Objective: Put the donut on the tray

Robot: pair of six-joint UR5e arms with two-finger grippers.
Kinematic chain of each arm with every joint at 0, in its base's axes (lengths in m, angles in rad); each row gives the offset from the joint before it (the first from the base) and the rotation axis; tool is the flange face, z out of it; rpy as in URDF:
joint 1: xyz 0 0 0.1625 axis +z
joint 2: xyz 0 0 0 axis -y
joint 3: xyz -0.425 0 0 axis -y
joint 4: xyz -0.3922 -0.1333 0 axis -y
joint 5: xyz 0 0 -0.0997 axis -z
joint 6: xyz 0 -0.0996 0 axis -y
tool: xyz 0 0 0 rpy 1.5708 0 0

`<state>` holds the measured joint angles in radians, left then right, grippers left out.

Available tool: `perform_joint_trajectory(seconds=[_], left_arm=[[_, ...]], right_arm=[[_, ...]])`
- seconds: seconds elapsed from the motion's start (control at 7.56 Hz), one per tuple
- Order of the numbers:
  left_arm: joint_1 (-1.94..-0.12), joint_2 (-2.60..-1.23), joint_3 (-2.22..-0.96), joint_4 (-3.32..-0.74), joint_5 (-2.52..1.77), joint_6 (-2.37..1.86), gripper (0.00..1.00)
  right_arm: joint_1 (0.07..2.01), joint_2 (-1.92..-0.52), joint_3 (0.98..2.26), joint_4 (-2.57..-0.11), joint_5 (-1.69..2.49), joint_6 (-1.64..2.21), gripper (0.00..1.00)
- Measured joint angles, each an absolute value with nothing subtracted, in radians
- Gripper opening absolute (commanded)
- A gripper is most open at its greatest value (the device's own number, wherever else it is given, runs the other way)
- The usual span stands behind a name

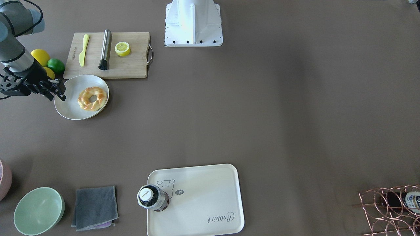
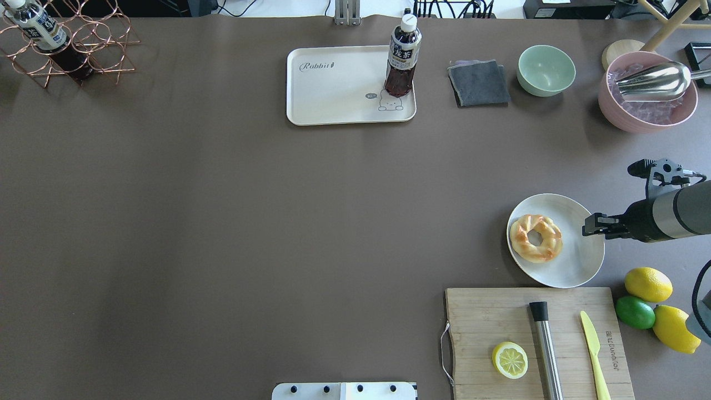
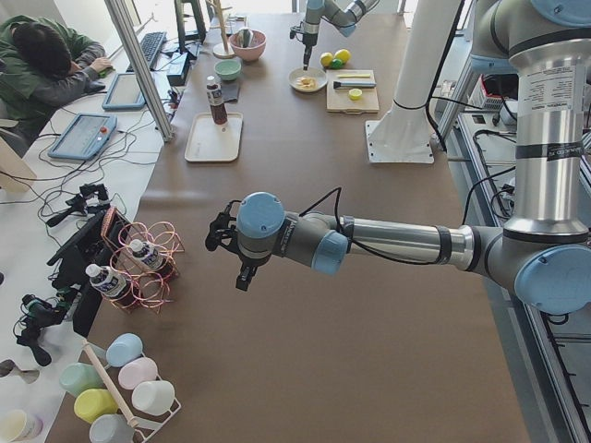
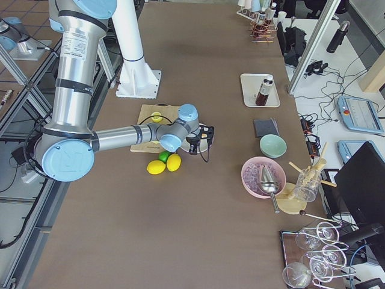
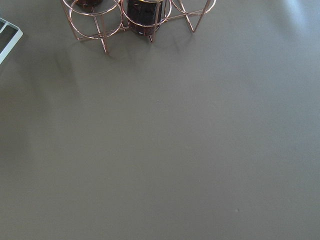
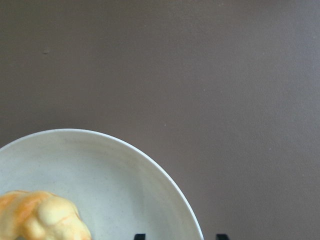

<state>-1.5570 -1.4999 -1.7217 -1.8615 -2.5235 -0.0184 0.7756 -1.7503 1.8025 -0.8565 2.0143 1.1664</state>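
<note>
The donut [image 1: 92, 98], a golden braided ring, lies on a round white plate [image 1: 70, 109]; it also shows in the overhead view [image 2: 536, 238] and the right wrist view [image 6: 40, 217]. My right gripper [image 1: 60, 91] hovers over the plate's outer rim, beside the donut, open and empty; its tips peek in at the bottom of the wrist view. The cream tray [image 2: 333, 94] lies at the table's far side with a dark bottle [image 2: 401, 58] standing on its corner. My left gripper [image 3: 231, 249] shows only in the left side view; it is empty, but I cannot tell whether it is open or closed.
A wooden cutting board [image 2: 489, 322] with a lemon slice [image 2: 510, 359], steel rod and yellow knife lies near the plate. Two lemons and a lime [image 2: 635, 311] sit beside it. A grey cloth [image 2: 479, 83], green bowl [image 2: 546, 69], pink bowl [image 2: 647, 111] and copper bottle rack [image 2: 66, 50] stand along the far edge.
</note>
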Motion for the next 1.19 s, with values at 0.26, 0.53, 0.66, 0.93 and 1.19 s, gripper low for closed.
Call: perform_joint_trajectory(seconds=[0.26,0.53,0.66,0.93,1.19], left_arm=[[-1.557,-1.498,-1.727,-1.862,-2.524,-0.019,0.99],[-1.557,-1.497,-1.731,-1.862,-2.523,-0.020,0.99],[-1.557,-1.497,-1.732,-1.862,-2.523,-0.020,0.99],[-1.557,-1.497,-1.736,-1.861,-2.523,-0.020,0.99],[-1.557,-1.497,-1.739,-1.861,-2.523,-0.020,0.99]], right_arm=[[0.760,-1.758,1.802,-0.856,1.999,1.177,0.46],[0.754,-1.764,1.803,-0.856,1.996,1.178,0.29],[0.754,-1.766,1.803,-0.856,1.996,1.178,0.06],[0.752,-1.770,1.803,-0.855,1.996,1.188,0.00],[0.748,-1.771,1.804,-0.855,1.996,1.207,0.00]])
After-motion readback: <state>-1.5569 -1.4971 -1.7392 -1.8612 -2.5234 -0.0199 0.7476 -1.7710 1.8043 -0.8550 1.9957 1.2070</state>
